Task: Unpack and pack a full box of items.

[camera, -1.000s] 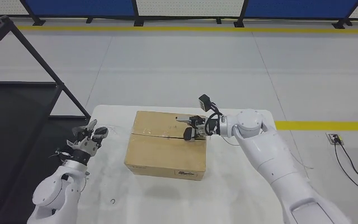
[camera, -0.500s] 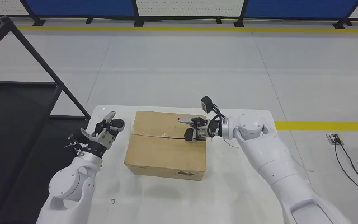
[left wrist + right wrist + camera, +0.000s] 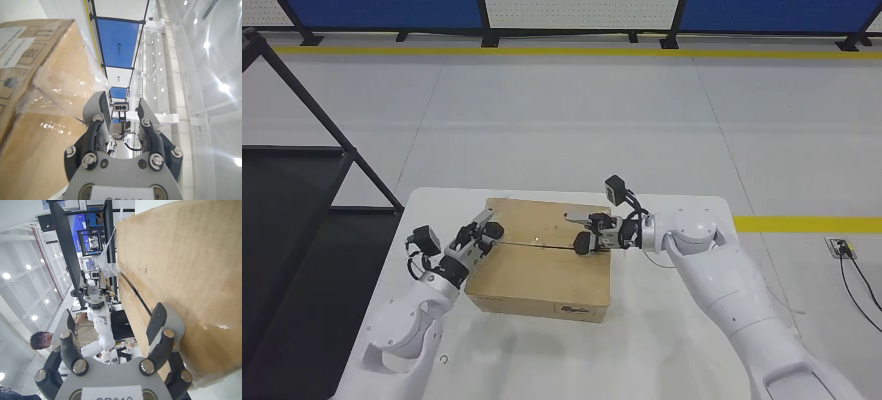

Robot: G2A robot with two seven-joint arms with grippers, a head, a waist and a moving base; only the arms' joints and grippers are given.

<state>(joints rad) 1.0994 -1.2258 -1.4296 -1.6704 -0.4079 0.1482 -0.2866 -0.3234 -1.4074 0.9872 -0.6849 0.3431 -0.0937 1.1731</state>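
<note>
On the left, the left gripper (image 3: 480,232) has swung in from the edge of the white table (image 3: 662,330) and now sits at the left end of the brown cardboard box (image 3: 537,265). Its fingers are spread with nothing between them, next to a loose flap of clear tape (image 3: 75,85). The box lies mid-table, its flaps shut along the centre seam. At its right end, the right gripper (image 3: 583,228) has edged slightly rightward, fingers parted, one pad resting on the box top beside the seam.

Glossy white rounded arms (image 3: 732,290), black wrist cables (image 3: 626,210), grey-bodied left gripper (image 3: 121,96) and right gripper (image 3: 113,308), silver screws (image 3: 88,160), black linkages (image 3: 160,349), ribbed dark pads (image 3: 104,108), white labels.
</note>
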